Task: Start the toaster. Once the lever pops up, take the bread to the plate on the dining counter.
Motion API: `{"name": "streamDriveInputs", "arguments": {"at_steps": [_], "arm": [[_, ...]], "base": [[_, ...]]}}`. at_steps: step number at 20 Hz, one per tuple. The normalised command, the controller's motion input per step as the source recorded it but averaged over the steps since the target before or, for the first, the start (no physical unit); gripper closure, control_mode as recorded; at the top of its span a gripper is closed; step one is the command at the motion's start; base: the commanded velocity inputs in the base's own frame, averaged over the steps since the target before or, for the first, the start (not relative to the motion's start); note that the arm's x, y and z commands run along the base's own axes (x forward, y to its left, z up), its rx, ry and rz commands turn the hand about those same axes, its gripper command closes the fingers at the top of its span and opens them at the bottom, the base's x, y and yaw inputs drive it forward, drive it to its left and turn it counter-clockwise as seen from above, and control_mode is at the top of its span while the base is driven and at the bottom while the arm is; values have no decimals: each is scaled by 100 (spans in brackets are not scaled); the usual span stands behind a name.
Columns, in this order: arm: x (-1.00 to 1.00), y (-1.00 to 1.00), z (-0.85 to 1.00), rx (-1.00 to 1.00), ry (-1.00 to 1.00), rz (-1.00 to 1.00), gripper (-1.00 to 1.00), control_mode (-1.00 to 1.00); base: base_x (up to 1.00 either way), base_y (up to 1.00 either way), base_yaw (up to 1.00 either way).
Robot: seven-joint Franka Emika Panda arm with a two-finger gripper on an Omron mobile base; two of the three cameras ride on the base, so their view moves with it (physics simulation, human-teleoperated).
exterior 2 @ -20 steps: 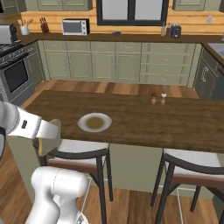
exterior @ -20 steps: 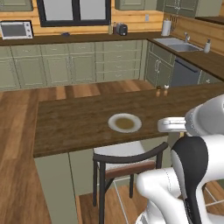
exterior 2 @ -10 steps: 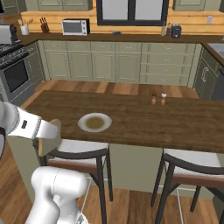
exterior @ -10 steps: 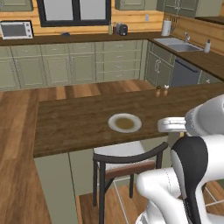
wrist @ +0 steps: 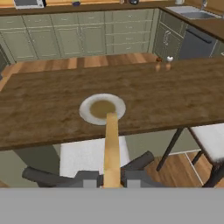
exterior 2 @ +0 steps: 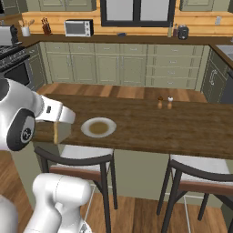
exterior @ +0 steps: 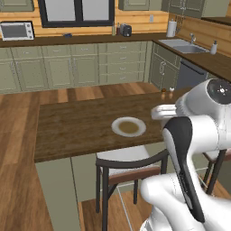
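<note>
My gripper (wrist: pixel 112 178) is shut on the bread (wrist: pixel 111 148), a pale tan slice seen edge-on that points toward the plate (wrist: pixel 102 108). In the right base view the bread (exterior 2: pixel 56 132) hangs below my hand at the near edge of the dining counter (exterior 2: pixel 182 127), left of the plate (exterior 2: pixel 98 127). The round off-white plate (exterior: pixel 129 127) lies on the dark wood top of the dining counter (exterior: pixel 76 126), near its front edge. The toaster (exterior: pixel 125 30) stands far off on the back wall counter; the right base view also shows the toaster (exterior 2: pixel 183 32).
Two stools (exterior 2: pixel 75 159) (exterior 2: pixel 200 170) are tucked under the island's near side. Salt and pepper shakers (exterior 2: pixel 164 103) stand at its far edge. A microwave (exterior 2: pixel 78 28) and a stove (exterior 2: pixel 13 63) are at the back left, and a sink (exterior: pixel 187 45) at the right.
</note>
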Motion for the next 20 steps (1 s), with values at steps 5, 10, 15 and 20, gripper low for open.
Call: {"name": "streamDriveInputs", "arguments": {"at_steps": [5,10,15,20], "arm": [[100,0,-2,7,10,2,100,-100],[100,2,-12,16,14,0,100,-100],[100,1,-19,13,26,0,100,-100],[100,0,-46,17,33,1,100,-100]], "base": [[0,0,0],[0,0,0],[0,0,0],[0,0,0]]}}
